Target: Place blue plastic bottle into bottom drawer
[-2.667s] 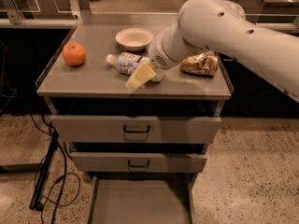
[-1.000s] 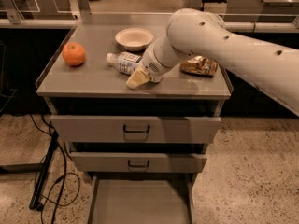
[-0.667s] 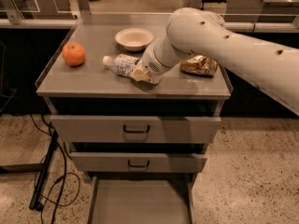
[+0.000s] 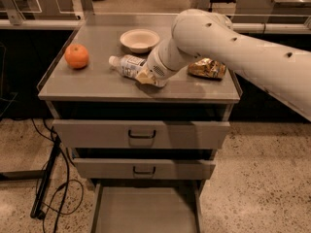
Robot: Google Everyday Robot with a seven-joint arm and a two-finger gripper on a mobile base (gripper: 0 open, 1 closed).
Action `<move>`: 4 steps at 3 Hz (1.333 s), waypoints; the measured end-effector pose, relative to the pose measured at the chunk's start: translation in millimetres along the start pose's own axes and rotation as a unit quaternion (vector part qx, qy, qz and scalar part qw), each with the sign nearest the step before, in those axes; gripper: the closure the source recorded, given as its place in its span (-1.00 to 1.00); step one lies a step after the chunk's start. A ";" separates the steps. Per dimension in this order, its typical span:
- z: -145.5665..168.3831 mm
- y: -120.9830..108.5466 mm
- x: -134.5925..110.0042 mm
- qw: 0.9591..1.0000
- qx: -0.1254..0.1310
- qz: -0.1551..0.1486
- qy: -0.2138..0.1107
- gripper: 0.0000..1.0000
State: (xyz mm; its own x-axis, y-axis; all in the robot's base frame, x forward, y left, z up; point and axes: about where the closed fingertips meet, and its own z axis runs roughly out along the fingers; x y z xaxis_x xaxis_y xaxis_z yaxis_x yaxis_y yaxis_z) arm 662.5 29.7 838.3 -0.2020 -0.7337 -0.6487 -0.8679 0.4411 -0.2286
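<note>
blue plastic bottle [image 4: 127, 65] lies flat, cap pointing left, hand [image 4: 150, 76] at its base, grip unclear.

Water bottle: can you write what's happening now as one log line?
bottle: lying on cabinet top | pincer: at bottle's end away from cap | bottom drawer: open, bottle not in it

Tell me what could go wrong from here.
1. The hand sits over the base end of the blue plastic bottle, which lies on its side; an off-centre hold may let it slip or roll toward the orange.
2. The foil bag lies close by the arm; a swing could knock it off.
3. The bottom drawer is open below the two upper drawer fronts; the bottle might clip them going down.
</note>
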 end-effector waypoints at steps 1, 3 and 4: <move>-2.0 -0.6 -1.8 1.000 0.000 0.000 0.000 1.00; -26.0 -0.2 -2.5 1.000 0.018 -0.002 0.007 1.00; -65.0 6.8 3.0 0.999 0.046 -0.003 0.006 1.00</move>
State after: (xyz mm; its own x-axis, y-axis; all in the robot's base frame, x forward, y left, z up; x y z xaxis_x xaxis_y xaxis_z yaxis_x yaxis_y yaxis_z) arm 626.4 -3.1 882.0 -0.2032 -0.7424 -0.6384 -0.8242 0.4816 -0.2978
